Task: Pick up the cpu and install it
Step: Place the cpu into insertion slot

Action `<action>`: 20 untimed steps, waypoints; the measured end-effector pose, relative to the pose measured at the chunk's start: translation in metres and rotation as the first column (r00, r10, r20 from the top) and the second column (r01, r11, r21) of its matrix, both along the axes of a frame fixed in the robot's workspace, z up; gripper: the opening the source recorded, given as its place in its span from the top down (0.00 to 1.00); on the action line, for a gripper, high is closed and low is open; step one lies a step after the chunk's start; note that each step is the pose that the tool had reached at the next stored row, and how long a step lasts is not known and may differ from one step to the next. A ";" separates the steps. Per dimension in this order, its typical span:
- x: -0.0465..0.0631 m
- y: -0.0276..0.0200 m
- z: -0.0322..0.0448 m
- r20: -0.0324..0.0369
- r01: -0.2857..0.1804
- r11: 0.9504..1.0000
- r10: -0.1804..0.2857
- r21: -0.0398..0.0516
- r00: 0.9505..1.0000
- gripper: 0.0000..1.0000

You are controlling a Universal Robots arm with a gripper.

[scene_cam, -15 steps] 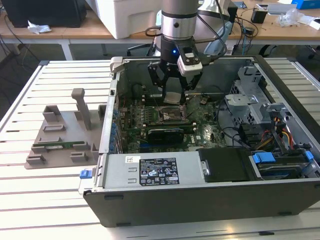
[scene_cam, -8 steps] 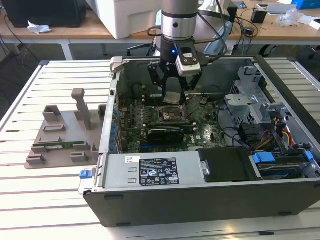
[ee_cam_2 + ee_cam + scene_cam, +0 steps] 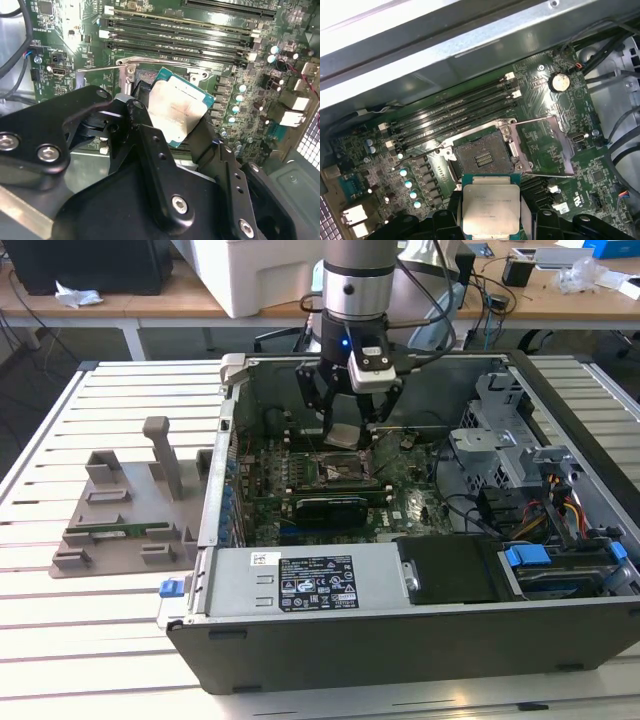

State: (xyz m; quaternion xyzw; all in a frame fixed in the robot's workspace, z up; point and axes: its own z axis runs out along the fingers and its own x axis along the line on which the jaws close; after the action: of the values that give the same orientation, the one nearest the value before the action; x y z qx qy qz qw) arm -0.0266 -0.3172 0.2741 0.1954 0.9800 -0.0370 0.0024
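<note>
The cpu, a small square chip with a silvery top and a green rim, is clamped between my black fingers. In the first wrist view the cpu hangs just short of the open socket, whose metal bracket is flipped back beside it. In the exterior view my gripper hovers inside the open computer case, holding the cpu a little above the socket on the motherboard.
Memory slots run alongside the socket. A drive cage and cable bundle fill the case at the exterior view's right. A grey fixture with a green stick lies on the slatted table at the exterior view's left.
</note>
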 end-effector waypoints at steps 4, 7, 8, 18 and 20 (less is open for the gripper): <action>0.000 0.0000 0.0000 0.000 0.034 0.999 -0.034 0.000 0.999 0.45; 0.000 0.0000 0.0000 0.000 0.057 0.998 -0.057 0.000 0.998 0.45; 0.000 0.0000 0.0000 0.000 0.069 0.998 -0.069 0.000 0.998 0.45; 0.000 0.0000 0.0000 0.000 0.174 0.985 -0.174 0.000 0.985 0.45; 0.000 0.0000 0.0000 0.000 0.189 0.982 -0.189 0.000 0.982 0.45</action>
State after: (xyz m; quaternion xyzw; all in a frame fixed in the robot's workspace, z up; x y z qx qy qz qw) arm -0.0266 -0.3172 0.2741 0.2874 0.9571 -0.0372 -0.0011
